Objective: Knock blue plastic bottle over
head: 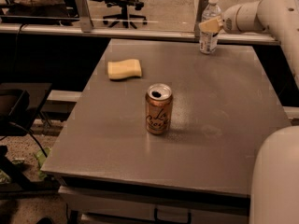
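Bottle (pixel 207 42) stands upright at the far table (pixel 201 125) edge, gripper (pixel 210 25) against its shoulder from the right; spread or closed, can't tell.

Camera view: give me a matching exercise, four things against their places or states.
1 blue plastic bottle
2 can
3 sponge
4 hand

A upright, middle of the table
B lying flat, far left part
C at the bottle's shoulder
D upright, far right edge

Pairs: 1-D, 2-A, 3-B, 4-C
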Robot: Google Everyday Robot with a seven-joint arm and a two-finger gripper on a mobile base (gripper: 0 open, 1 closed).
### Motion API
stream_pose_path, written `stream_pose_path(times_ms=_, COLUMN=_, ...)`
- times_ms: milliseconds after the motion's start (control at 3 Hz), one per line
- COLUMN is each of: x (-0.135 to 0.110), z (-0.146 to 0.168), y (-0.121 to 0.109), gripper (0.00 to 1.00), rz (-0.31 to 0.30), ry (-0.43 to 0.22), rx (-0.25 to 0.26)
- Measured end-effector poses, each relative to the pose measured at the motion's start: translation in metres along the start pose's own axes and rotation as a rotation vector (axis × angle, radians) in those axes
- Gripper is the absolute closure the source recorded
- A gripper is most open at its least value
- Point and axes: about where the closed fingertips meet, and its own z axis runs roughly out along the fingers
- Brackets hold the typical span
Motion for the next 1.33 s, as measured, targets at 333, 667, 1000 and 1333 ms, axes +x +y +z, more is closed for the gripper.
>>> stream_pose_path(times_ms=333, x=-0.008, z=-0.016, y=0.008, gripper=0.85, rz=-0.057, ry=0.045, rx=-0.019)
stream_pose_path(times_ms=667, x=-0.012, z=-0.045, y=0.025, gripper=1.00, rz=-0.130, ry=0.136, rx=-0.061)
stream_pose_path(times_ms=1000, x=-0.011, z=-0.074, y=0.044, gripper=1.00, rz=-0.191, ry=0.241, rx=-0.123)
stream_pose_path(times_ms=1333, x=0.001, z=-0.105, y=0.075, gripper=1.00, rz=-0.296, ry=0.418, rx=-0.230)
